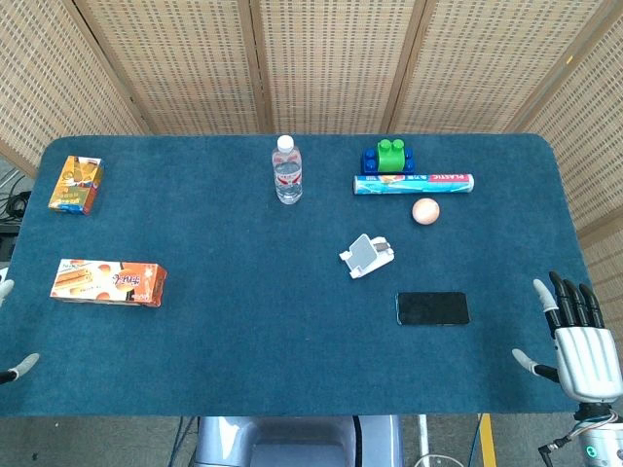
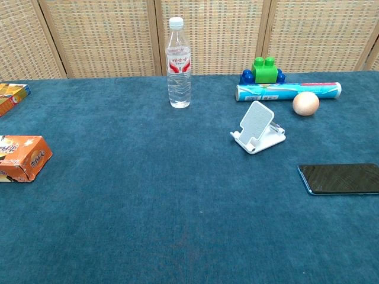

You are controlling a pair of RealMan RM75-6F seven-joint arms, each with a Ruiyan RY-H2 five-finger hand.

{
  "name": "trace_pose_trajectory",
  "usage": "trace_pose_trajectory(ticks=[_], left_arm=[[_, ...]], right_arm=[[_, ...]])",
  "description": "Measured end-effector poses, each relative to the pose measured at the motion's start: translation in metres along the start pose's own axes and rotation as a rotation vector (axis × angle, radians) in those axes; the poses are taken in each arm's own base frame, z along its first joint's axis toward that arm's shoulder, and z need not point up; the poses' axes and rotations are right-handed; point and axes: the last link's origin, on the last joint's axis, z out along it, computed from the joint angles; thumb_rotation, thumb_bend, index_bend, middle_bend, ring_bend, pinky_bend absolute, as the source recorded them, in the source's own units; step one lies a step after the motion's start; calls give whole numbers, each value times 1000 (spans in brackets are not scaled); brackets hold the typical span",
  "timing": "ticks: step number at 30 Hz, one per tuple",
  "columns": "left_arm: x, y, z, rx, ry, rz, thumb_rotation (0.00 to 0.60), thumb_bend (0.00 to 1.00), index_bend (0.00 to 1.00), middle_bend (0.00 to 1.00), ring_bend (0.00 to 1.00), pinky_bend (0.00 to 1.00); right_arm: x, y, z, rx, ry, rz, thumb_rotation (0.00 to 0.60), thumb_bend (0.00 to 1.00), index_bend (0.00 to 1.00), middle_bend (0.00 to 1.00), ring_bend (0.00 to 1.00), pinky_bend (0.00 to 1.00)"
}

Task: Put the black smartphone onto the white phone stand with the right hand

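Observation:
The black smartphone (image 1: 432,307) (image 2: 340,178) lies flat, screen up, on the blue tablecloth at the right front. The white phone stand (image 1: 366,255) (image 2: 258,127) sits just behind and to the left of it, with its back plate tilted up. My right hand (image 1: 576,336) hovers at the table's right front corner, to the right of the phone, fingers spread and holding nothing. Of my left hand (image 1: 14,331) only two fingertips show at the far left edge, set wide apart. Neither hand appears in the chest view.
A water bottle (image 1: 287,170) stands at the back centre. Green and blue blocks (image 1: 388,158), a plastic wrap roll (image 1: 414,184) and a pale ball (image 1: 425,211) lie behind the stand. Two orange snack boxes (image 1: 108,282) (image 1: 77,185) sit on the left.

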Motion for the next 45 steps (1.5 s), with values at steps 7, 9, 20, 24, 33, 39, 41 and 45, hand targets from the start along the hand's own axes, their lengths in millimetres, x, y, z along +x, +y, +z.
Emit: trace_pose_trajectory(ticks=[7,9,20,24,33,39,41,45], left_arm=[[2,-1,0,7,17,-11,600,0,0,0,0,0],[2,0,0,6,20,-13,600,0,0,0,0,0],[0,1,6,16,8,-5,600,0,0,0,0,0],[-1,2,9,21,3,-3,600,0,0,0,0,0],[-1,0,12,33,-8,-3,600,0,0,0,0,0],[0,-1,14,37,-10,-8,600,0,0,0,0,0],[0,0,14,36,-14,-6,600,0,0,0,0,0],[0,1,14,34,-13,-6,600,0,0,0,0,0]], right_arm=[[-9,-5,6,41,-82,12,600,0,0,0,0,43],[-13,-7,12,57,-114,4,600,0,6,0,0,43],[-53,-30,67,175,-291,-94,600,0,101,82,2,81],[-69,-43,90,178,-361,-80,600,0,130,129,46,119],[-96,-77,117,154,-451,-78,600,0,189,190,121,139],[-111,-92,121,130,-485,-110,600,0,190,212,153,156],[-115,-93,121,121,-493,-111,600,0,196,219,160,161],[-122,-91,123,111,-498,-129,600,0,219,243,184,179]])
